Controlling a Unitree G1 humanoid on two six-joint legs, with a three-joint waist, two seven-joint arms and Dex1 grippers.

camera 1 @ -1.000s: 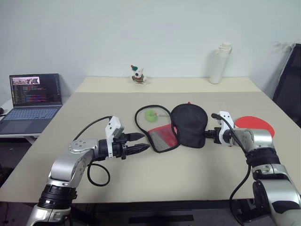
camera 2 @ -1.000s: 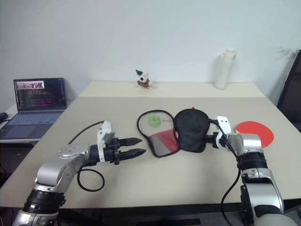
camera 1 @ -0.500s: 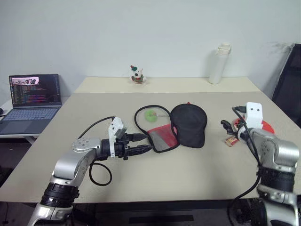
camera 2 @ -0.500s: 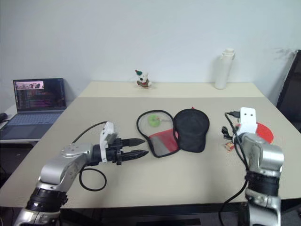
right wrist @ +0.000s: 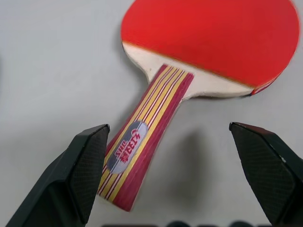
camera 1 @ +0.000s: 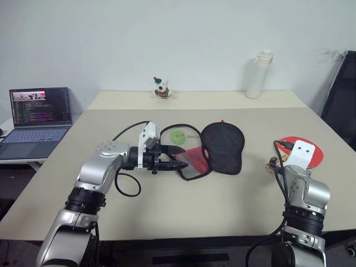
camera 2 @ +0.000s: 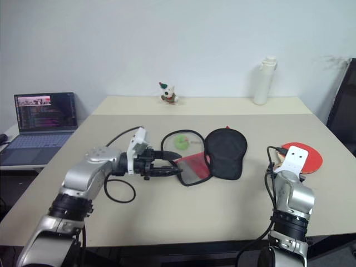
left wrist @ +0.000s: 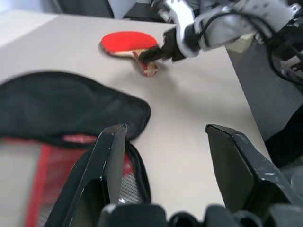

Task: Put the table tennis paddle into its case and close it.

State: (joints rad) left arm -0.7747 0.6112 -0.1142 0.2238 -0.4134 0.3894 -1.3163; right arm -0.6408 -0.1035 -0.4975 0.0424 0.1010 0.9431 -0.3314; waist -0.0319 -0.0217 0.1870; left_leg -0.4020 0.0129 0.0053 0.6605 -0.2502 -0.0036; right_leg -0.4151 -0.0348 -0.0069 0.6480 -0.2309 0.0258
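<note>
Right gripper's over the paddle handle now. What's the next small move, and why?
Probably ease the right gripper down and close on the paddle handle: its fingers stand wide open either side of the handle, nothing held, and the paddle lies flat on the table.

So there's a beige table (camera 2: pixel 222 200) with the case (camera 2: pixel 214 153) lying unzipped in the middle, black side flopped to the right, red and mesh half next to it on the left. The left gripper (camera 2: pixel 175 164) sits right at the mesh edge with its fingers apart, though I can't tell if it's actually touching. Over on the right, the paddle (camera 2: pixel 307 157) lies flat, well apart from the case, partly hidden behind the right wrist. At the back: a white bottle (camera 2: pixel 263 81) and a small figurine (camera 2: pixel 168 93). A laptop (camera 2: pixel 39 122) is open off to the left.
</note>
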